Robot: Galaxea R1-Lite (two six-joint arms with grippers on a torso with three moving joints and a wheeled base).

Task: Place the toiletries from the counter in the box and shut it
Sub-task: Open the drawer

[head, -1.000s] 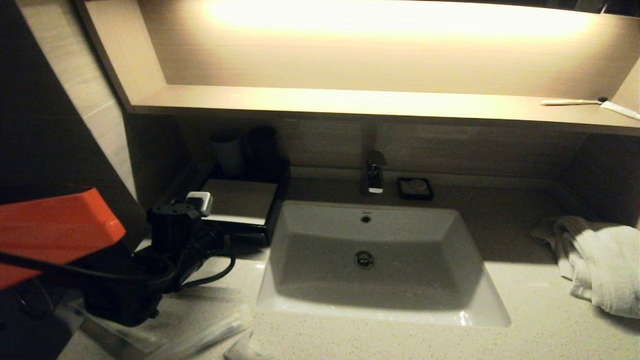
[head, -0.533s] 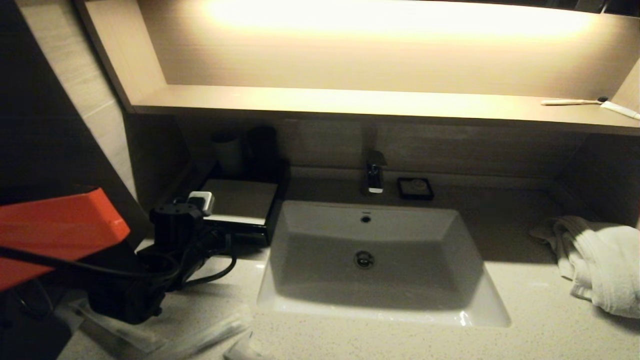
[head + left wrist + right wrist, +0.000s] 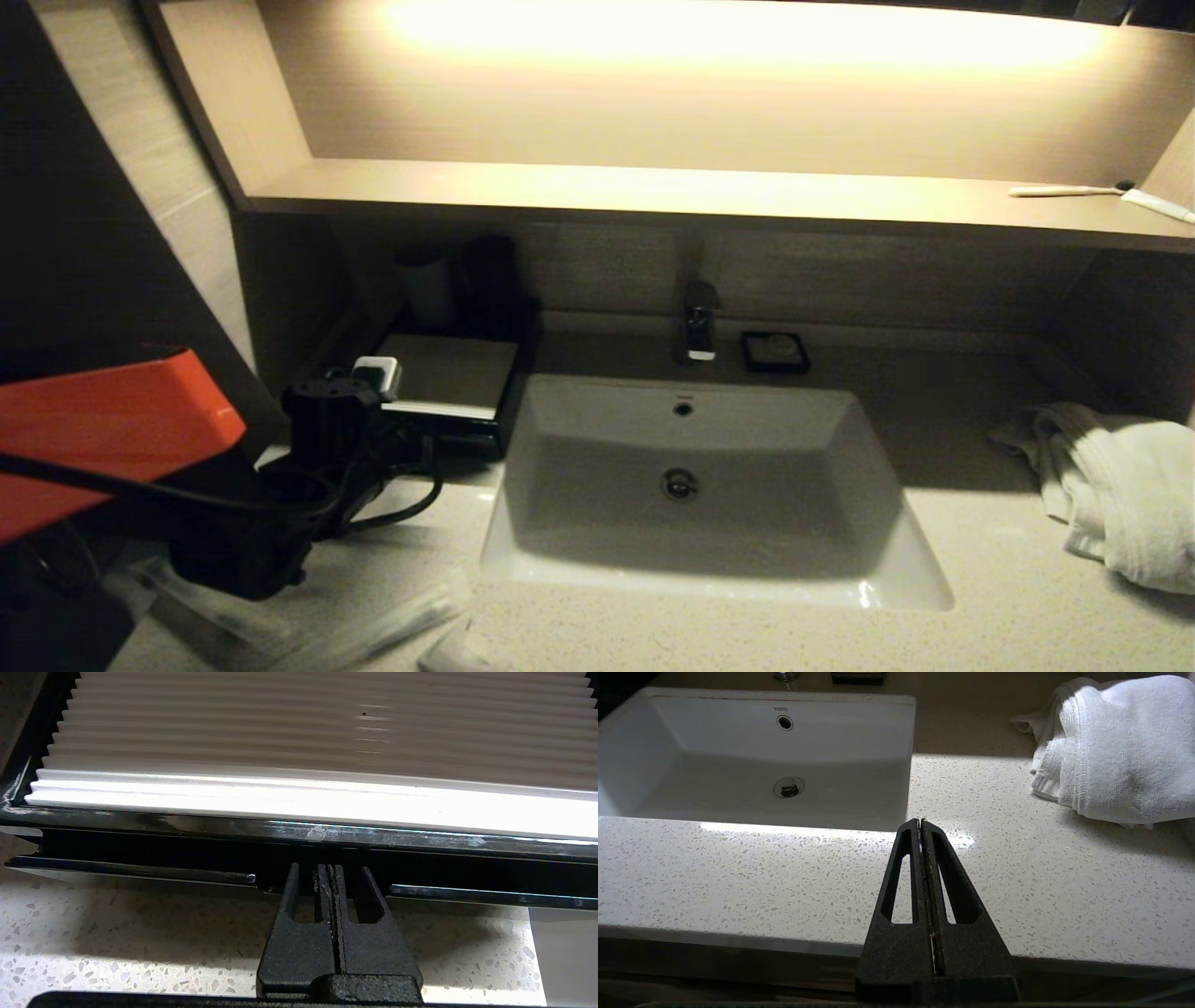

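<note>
Fingers pressed together, the left gripper [image 3: 330,872] points at the front edge of the black glossy box with a ribbed white lid [image 3: 299,732], left of the white rectangular basin [image 3: 691,476]. Right gripper [image 3: 920,823], closed too, hangs beside the basin's front corner.

The only lettering readable is the brand "TOTO" printed on the sink's [image 3: 752,742] back wall, just above the overflow hole [image 3: 784,722].
</note>
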